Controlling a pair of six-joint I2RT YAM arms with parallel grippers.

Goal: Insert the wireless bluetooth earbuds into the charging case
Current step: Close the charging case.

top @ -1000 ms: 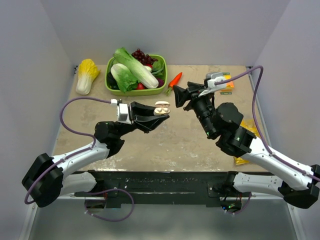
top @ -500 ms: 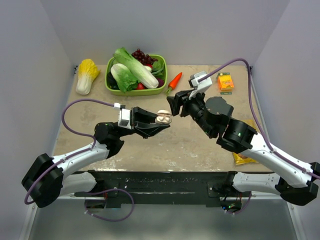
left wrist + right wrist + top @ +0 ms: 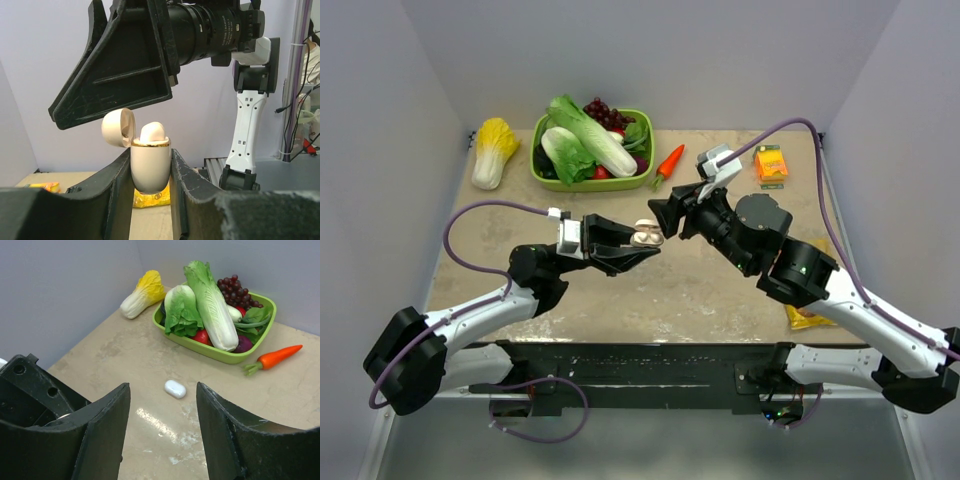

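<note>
Cream-white rounded plastic charging case is held upright, off the table, pinched btwn the fingers of the L end effector, which is closed on its sides. Case's hinged lid is flipped open to one side. Two tiny white plastic earbuds sit in the top, rounded ends poking up. R end effector hangs just above the case, jaws spread wide, nothing in them. Small white oval bit lies on the table near the green plastic veg tray. Orange carrot lies beside the tray.
</note>
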